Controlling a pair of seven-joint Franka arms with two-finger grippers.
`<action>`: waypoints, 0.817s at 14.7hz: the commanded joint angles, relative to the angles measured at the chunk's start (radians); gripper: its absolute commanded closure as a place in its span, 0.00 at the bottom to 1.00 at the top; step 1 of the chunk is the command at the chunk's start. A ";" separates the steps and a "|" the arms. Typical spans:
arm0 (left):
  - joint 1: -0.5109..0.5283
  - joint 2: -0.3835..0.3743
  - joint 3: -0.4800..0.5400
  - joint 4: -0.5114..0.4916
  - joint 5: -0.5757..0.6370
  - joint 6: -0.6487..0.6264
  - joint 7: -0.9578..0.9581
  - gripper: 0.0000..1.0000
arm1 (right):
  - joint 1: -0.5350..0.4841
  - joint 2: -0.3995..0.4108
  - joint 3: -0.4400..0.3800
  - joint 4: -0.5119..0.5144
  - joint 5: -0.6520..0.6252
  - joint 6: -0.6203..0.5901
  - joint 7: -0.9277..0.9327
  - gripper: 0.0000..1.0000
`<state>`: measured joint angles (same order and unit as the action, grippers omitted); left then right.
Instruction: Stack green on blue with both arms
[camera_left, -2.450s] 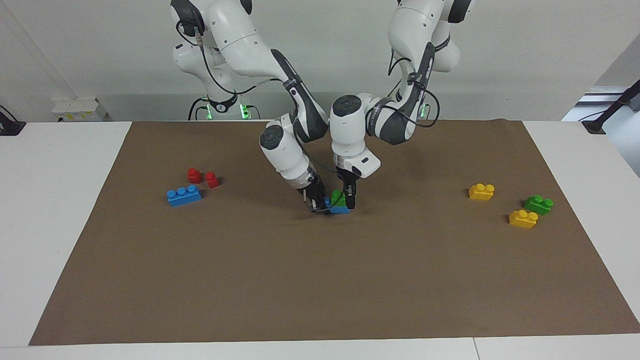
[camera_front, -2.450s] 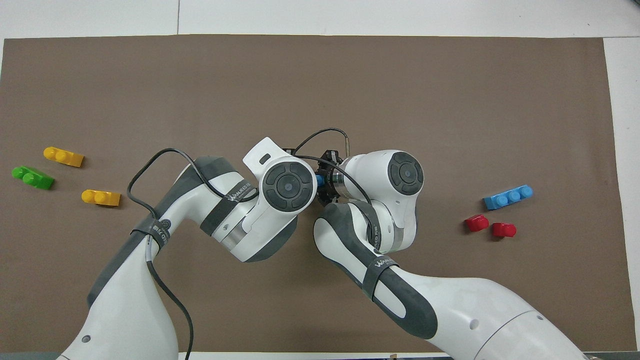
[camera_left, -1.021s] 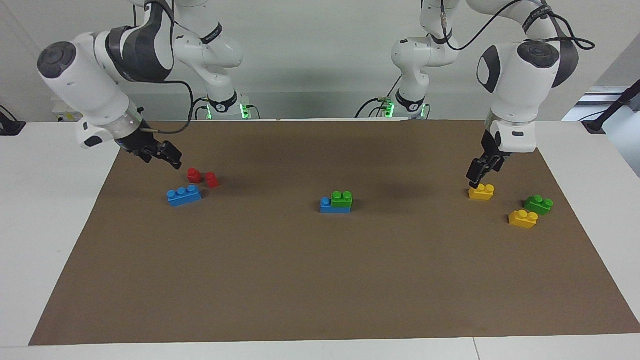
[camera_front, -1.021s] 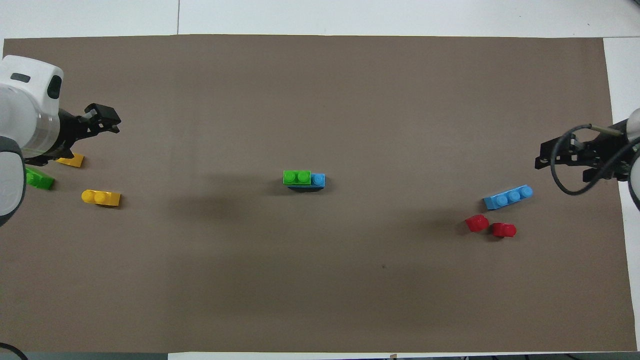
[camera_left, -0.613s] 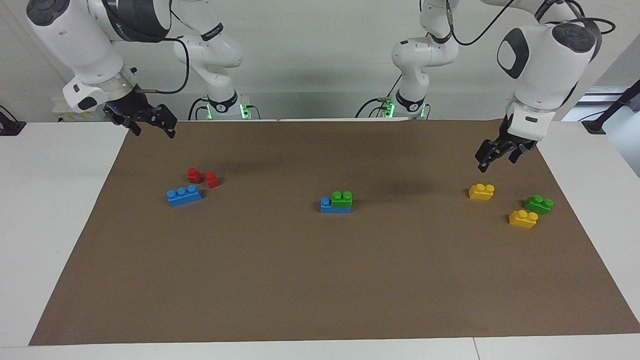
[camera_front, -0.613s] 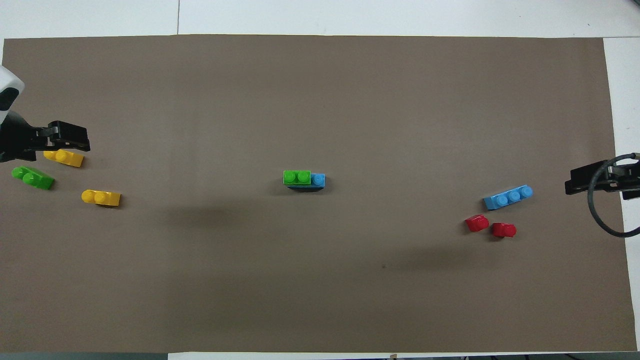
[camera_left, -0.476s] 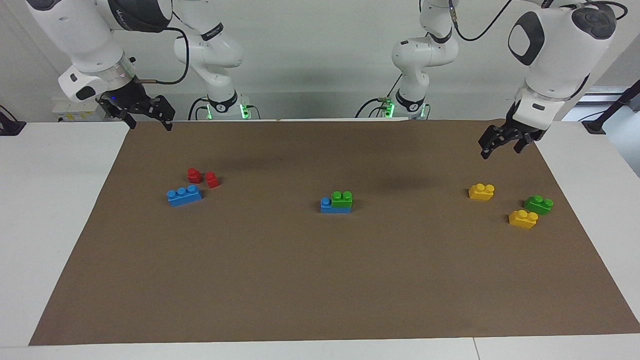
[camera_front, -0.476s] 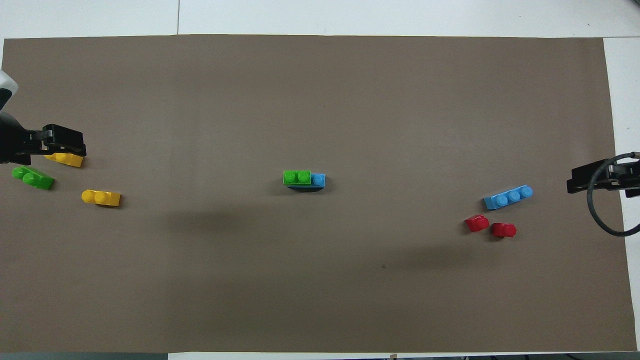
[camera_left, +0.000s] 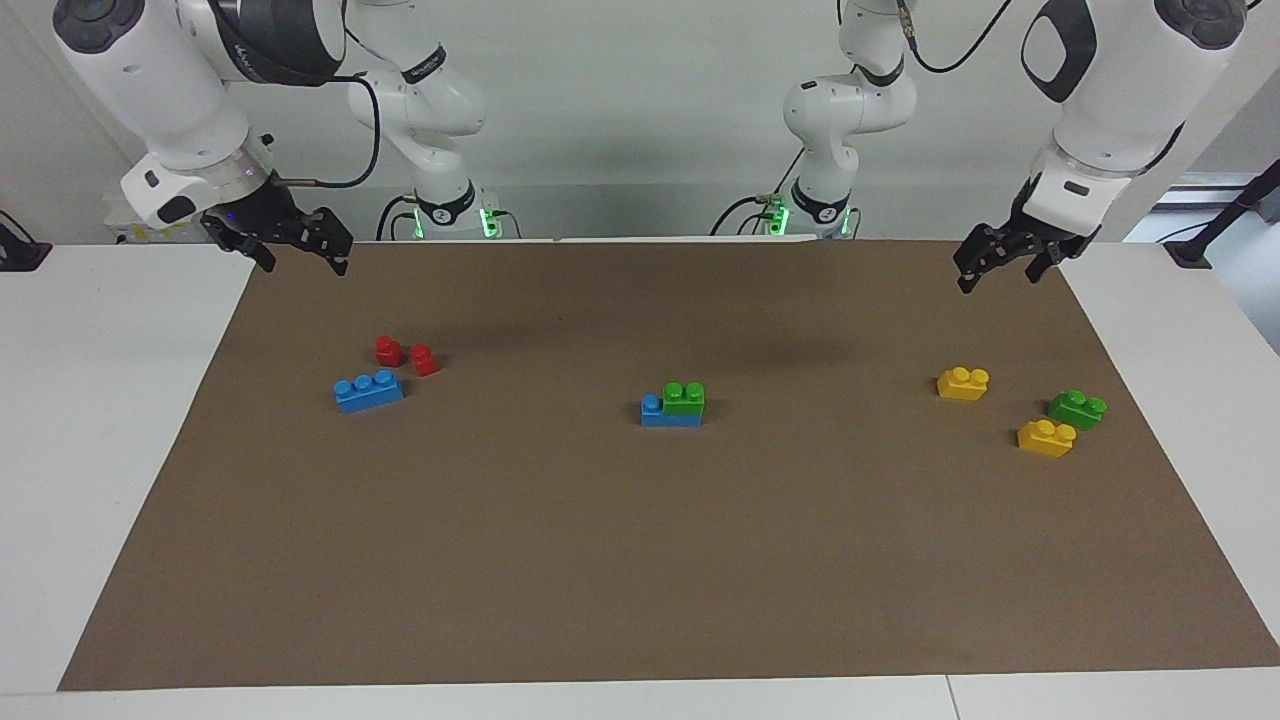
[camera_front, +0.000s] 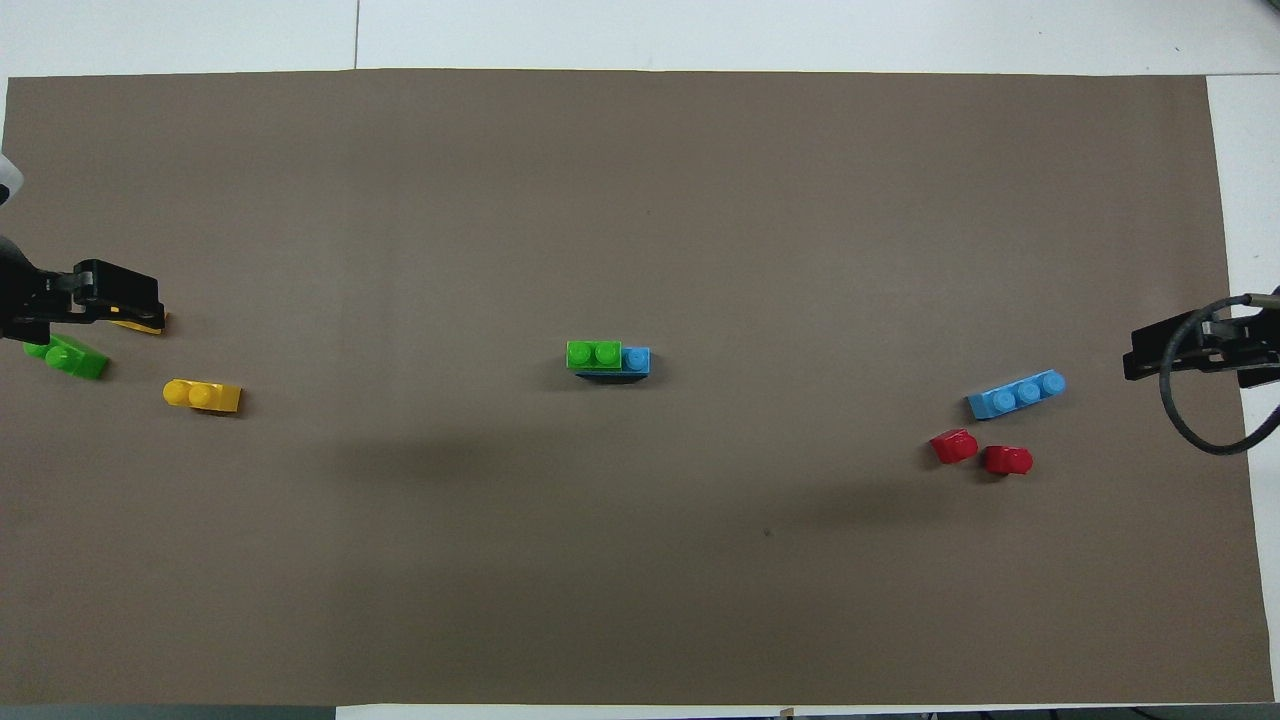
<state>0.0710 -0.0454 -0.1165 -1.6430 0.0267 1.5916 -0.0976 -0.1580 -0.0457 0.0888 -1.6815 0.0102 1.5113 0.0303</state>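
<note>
A green brick (camera_left: 685, 398) sits on a blue brick (camera_left: 662, 415) in the middle of the brown mat, covering two studs and leaving one blue stud bare; the stack also shows in the overhead view, green (camera_front: 594, 354) on blue (camera_front: 637, 359). My left gripper (camera_left: 996, 276) hangs open and empty in the air over the mat's edge at the left arm's end (camera_front: 118, 300). My right gripper (camera_left: 303, 258) hangs open and empty over the mat's edge at the right arm's end (camera_front: 1150, 360). A second blue brick (camera_left: 368, 391) and a second green brick (camera_left: 1077, 409) lie loose.
Two red single-stud bricks (camera_left: 389, 350) (camera_left: 424, 360) lie beside the loose blue brick, nearer to the robots. Two yellow bricks (camera_left: 963, 384) (camera_left: 1046, 438) lie by the loose green brick. The brown mat (camera_left: 640, 560) covers a white table.
Both grippers were at the stack in the middle; they let go and drew back and up to opposite ends of the table. The stack has stayed put.
</note>
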 joint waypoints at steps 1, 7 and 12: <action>-0.002 -0.010 0.003 0.003 -0.014 -0.022 0.019 0.00 | -0.002 0.012 0.003 0.020 -0.015 -0.002 -0.023 0.00; 0.000 -0.010 0.003 0.002 -0.016 -0.004 0.030 0.00 | -0.002 0.014 0.003 0.019 -0.042 0.032 -0.021 0.00; 0.006 -0.010 0.005 0.000 -0.018 -0.002 0.073 0.00 | -0.008 0.023 0.003 0.020 -0.042 0.086 -0.013 0.00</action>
<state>0.0713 -0.0481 -0.1154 -1.6431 0.0267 1.5917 -0.0537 -0.1593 -0.0395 0.0880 -1.6768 -0.0023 1.5810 0.0303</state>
